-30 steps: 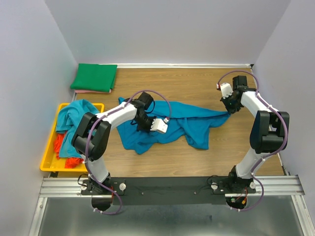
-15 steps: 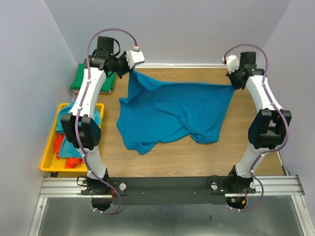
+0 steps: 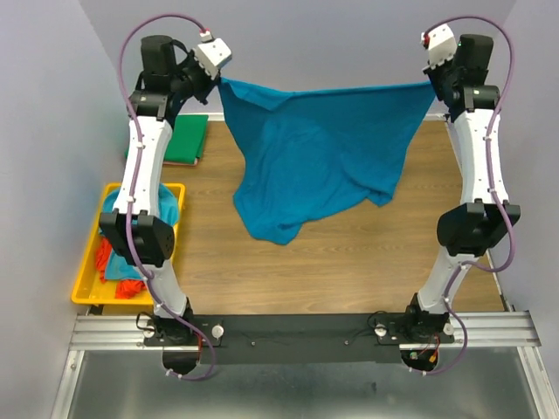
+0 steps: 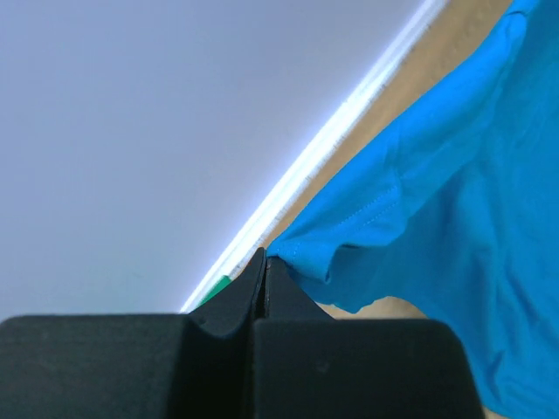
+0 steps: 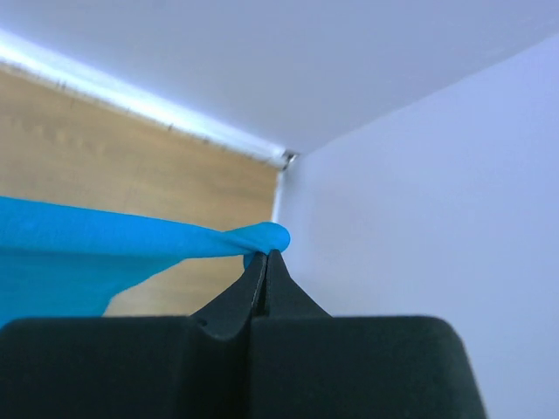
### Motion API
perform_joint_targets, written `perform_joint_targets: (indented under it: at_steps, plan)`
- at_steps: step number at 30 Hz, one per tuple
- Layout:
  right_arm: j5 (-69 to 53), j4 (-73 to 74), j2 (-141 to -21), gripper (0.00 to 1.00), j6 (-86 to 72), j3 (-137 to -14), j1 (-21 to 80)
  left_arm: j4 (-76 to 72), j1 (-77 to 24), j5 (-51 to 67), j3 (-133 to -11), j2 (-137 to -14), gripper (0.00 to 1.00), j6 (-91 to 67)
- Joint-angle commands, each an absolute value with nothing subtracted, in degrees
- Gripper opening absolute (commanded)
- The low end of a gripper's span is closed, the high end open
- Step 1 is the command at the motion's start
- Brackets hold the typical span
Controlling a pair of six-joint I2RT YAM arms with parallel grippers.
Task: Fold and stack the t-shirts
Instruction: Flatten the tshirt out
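Yellow bin (image 3: 99, 299) holds crumpled teal and orange shirts (image 3: 106, 261).

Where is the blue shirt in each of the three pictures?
Top view: the blue t-shirt hangs in the middle, stretched between the left gripper and the right gripper.
Left wrist view: the blue t-shirt fills the right side, a corner pinched at bottom centre.
Right wrist view: the blue t-shirt crosses the lower left, its corner pinched at the centre.
Shared landmark: the wooden table behind it.
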State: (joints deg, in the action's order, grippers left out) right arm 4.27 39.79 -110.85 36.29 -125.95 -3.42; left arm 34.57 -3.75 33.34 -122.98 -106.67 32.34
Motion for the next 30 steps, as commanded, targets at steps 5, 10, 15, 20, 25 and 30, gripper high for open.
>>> perform_joint_targets:
  at_steps: [5,10,15,20,25,30]
  plan:
    - [4.92,38.06,-102.32,0.01,34.37,-131.93,-3.34,14.53,-2.64,32.78,-118.23,-87.05,0.0,23.74]
    - [6.06,31.75,-91.87,0.01,35.33,-124.48,-3.34,8.8,-2.64,29.54,-108.47,-76.48,0.0,24.34]
    - [7.91,27.52,-83.77,0.01,37.88,-119.45,-3.34,3.52,-2.64,25.75,-98.97,-63.3,0.0,27.59]
    - [9.14,23.82,-75.77,0.01,41.21,-116.55,-3.34,3.6,-2.64,21.98,-95.63,-54.24,0.0,28.65]
    - [8.53,21.71,-69.62,0.0,45.7,-116.54,-3.34,4.83,-2.64,17.67,-95.27,-47.38,0.0,29.35]
    - [7.82,20.39,-69.96,0.0,51.66,-116.02,-3.34,11.06,-2.46,18.36,-95.98,-46.06,0.0,35.75]
